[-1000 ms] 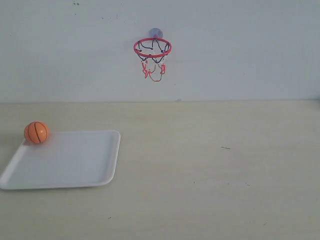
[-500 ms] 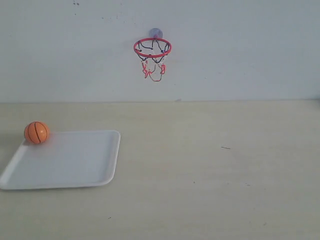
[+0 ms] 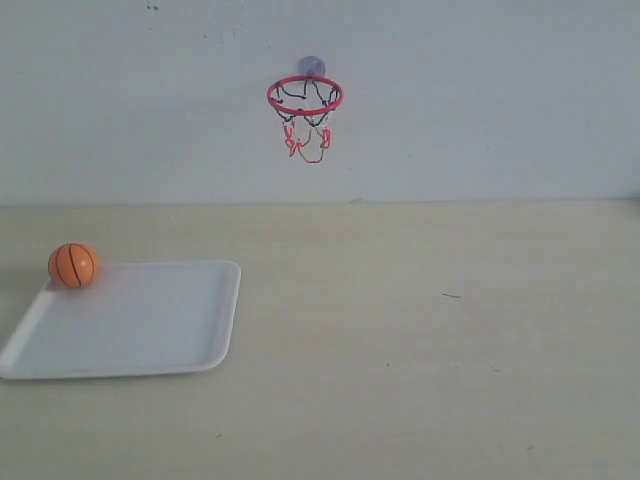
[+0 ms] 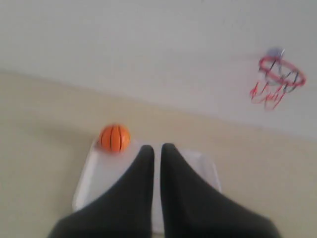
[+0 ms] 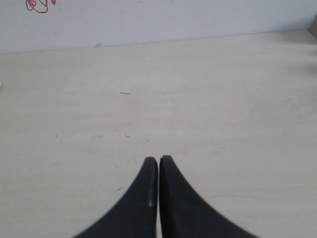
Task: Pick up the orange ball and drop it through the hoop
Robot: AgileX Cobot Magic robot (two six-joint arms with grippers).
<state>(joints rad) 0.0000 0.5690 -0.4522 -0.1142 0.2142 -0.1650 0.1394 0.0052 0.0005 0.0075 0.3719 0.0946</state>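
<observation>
While the left gripper (image 4: 157,146) hangs in the air short of the flat white plastic tray (image 4: 101,181), its two dark fingers are drawn almost together with only a thin slit between them and nothing held in it. The right gripper (image 5: 158,159) has its dark fingertips pressed together, also empty, over the bare pale wooden tabletop (image 3: 420,330). Ahead of the left fingertips and off to one side, well clear of them, lies the small orange ball with black seam lines (image 4: 114,137). From the exterior view it sits at the tray's far left corner (image 3: 72,265), by the rim. Farther back, the red-ringed toy hoop with its dangling net (image 3: 305,96) is stuck high on the white wall (image 3: 500,100), well apart from the ball
</observation>
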